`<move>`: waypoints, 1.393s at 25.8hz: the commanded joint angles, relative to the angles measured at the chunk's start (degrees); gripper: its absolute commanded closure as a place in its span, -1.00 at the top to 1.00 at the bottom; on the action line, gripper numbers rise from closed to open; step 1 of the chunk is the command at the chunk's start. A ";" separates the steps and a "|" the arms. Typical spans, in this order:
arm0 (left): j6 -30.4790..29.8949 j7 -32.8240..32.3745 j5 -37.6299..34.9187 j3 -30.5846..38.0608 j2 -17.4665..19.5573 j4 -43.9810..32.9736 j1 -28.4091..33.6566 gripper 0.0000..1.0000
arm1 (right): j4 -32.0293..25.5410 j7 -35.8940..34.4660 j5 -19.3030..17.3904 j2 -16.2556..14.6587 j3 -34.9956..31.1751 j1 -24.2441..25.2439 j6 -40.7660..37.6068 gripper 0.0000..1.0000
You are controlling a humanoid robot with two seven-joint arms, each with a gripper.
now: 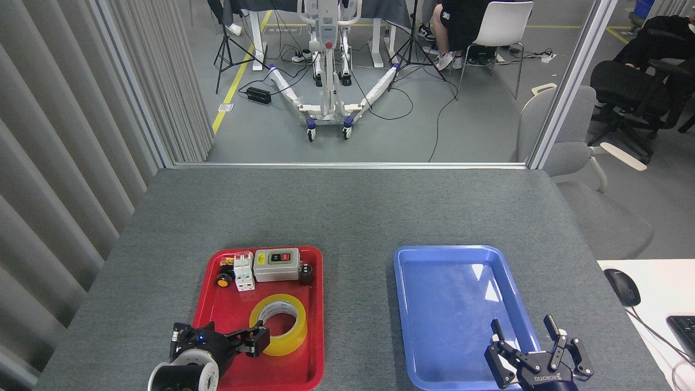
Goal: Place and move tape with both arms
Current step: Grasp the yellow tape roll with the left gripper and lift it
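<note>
The tape lies flat, hole upward, in the near half of the red tray on the left of the worktop, near of the switch box. The left gripper is turned sideways with its fingers pointing right at the roll's near-left wall, just beside or touching it; how far it is open cannot be told, and it holds nothing visibly. The right gripper hangs open and empty over the near right corner of the blue tray, well apart from the roll, so the left arm is the nearer.
</note>
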 commanded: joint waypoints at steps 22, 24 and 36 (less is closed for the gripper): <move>5.72 -0.43 -1.00 -1.26 -0.94 20.00 -11.48 1.00 | 0.18 0.22 0.27 0.15 1.91 0.00 0.56 0.98; 5.54 -0.43 -2.05 -1.34 -0.94 20.18 -11.48 0.99 | 0.18 0.22 0.27 0.15 2.27 0.00 0.56 0.98; 4.05 -0.35 -8.12 -4.24 -1.12 20.18 -11.48 -0.10 | 0.18 0.31 0.27 0.32 3.32 -0.09 0.65 0.97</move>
